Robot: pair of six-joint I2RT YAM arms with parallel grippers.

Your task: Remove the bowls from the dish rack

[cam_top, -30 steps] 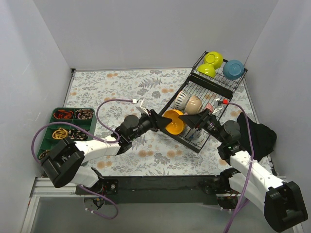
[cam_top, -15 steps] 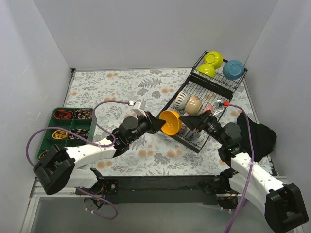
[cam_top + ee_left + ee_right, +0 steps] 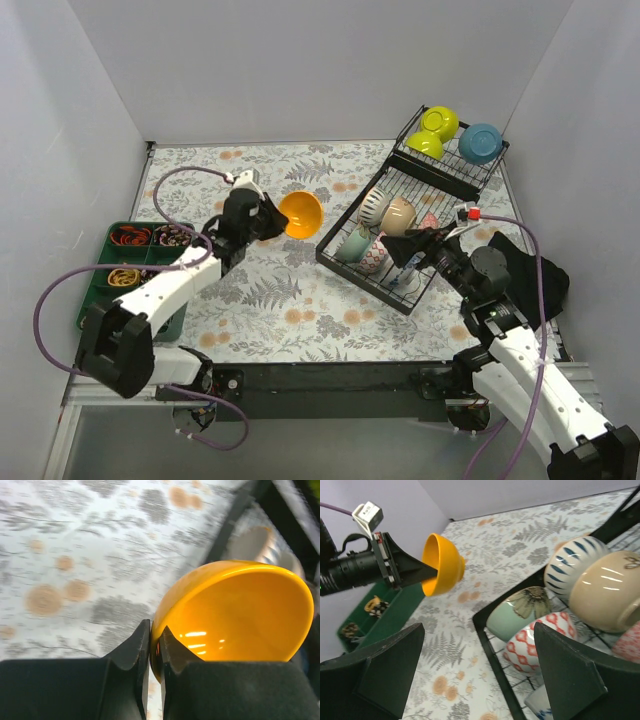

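The left claw (image 3: pixel 272 219) is clamping the rim of an orange bowl (image 3: pixel 301 213), holding it tilted above the flowered table (image 3: pixel 260 300), just beside the black dish rack (image 3: pixel 360 283). Such a thin edge grip is risking a slip and a drop. The right claw (image 3: pixel 410 246) is gaping open over the bowls in the rack (image 3: pixel 398 215). No readable writing is showing.

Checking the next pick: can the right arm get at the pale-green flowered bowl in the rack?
Probably yes: the right gripper is open and faces the pale-green flowered bowl, with nothing showing between them.
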